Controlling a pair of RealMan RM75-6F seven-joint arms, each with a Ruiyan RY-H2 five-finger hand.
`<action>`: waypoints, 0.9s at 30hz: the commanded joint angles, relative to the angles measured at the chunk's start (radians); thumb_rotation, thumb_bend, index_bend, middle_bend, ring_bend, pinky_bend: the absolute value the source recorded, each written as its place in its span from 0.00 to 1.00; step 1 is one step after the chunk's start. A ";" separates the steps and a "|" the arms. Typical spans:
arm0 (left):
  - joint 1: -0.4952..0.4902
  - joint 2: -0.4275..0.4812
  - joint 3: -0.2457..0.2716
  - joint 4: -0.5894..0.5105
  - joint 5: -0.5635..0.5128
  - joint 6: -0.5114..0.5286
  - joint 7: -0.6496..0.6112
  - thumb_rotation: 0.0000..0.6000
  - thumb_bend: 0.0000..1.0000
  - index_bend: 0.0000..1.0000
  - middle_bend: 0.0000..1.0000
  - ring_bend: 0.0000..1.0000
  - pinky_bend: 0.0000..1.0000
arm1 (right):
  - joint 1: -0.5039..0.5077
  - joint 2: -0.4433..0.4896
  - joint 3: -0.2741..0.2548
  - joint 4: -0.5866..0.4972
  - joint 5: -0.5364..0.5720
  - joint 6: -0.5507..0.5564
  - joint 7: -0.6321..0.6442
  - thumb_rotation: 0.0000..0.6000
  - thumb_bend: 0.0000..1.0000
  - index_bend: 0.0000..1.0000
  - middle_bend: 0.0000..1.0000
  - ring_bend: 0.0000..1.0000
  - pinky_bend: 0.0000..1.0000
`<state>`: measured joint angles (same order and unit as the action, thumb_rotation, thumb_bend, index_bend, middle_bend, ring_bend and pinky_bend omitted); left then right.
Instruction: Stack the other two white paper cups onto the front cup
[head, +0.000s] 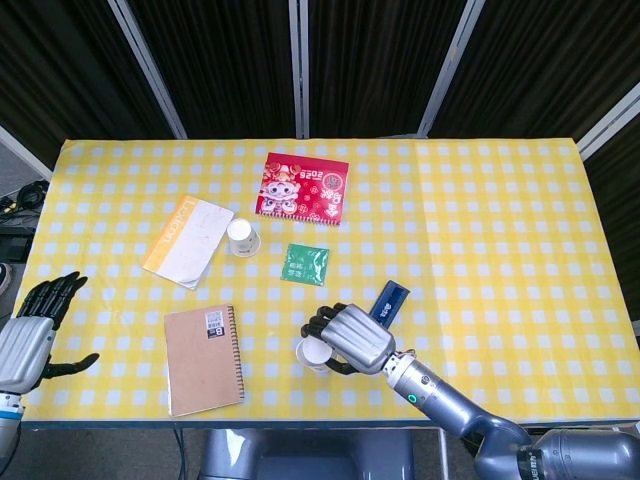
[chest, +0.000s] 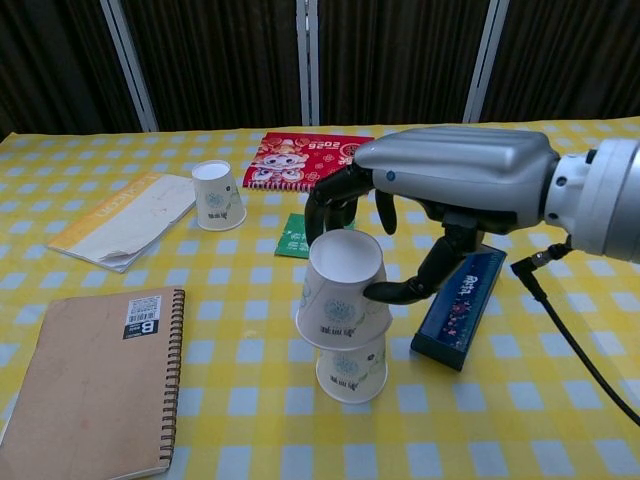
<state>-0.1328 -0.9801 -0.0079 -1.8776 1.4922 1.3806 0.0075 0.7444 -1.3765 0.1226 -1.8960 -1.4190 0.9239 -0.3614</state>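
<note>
Blue box (chest: 459, 309) crowds stack's right; notebook (chest: 90, 377) well left.

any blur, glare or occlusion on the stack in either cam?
Head view: sharp, even light, but the right hand hides a small part of the cups. Chest view: held cup and front cup are crisp with soft shadows; no glare.

On the table (chest: 560, 420), the front cup (chest: 352, 372) stands upside down near the front edge, with a second cup (chest: 342, 292) tilted on top of it, held by the right hand (chest: 440, 200). A box (chest: 460, 310) lies just right of them. A notebook (chest: 90, 385) lies at front left. The third cup (chest: 218, 195) stands further back, between a booklet (chest: 125, 220) on its left and a packet (chest: 300, 236) on its right. A calendar (chest: 305, 160) lies behind.
</note>
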 joint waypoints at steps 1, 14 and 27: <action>0.000 0.000 0.000 -0.001 -0.001 0.000 0.000 1.00 0.00 0.00 0.00 0.00 0.00 | 0.003 -0.006 -0.002 0.005 0.004 0.005 -0.012 1.00 0.24 0.38 0.41 0.31 0.45; 0.000 0.000 0.001 -0.001 -0.001 0.002 0.001 1.00 0.00 0.00 0.00 0.00 0.00 | 0.015 0.047 -0.029 -0.026 0.011 -0.023 -0.040 1.00 0.20 0.14 0.12 0.20 0.44; -0.005 0.002 -0.004 0.010 -0.019 -0.011 -0.015 1.00 0.00 0.00 0.00 0.00 0.00 | -0.101 0.169 -0.116 -0.020 -0.152 0.158 -0.023 1.00 0.02 0.12 0.07 0.08 0.07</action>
<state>-0.1379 -0.9778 -0.0113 -1.8683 1.4741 1.3702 -0.0066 0.6918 -1.2530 0.0409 -1.9286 -1.5069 1.0135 -0.3993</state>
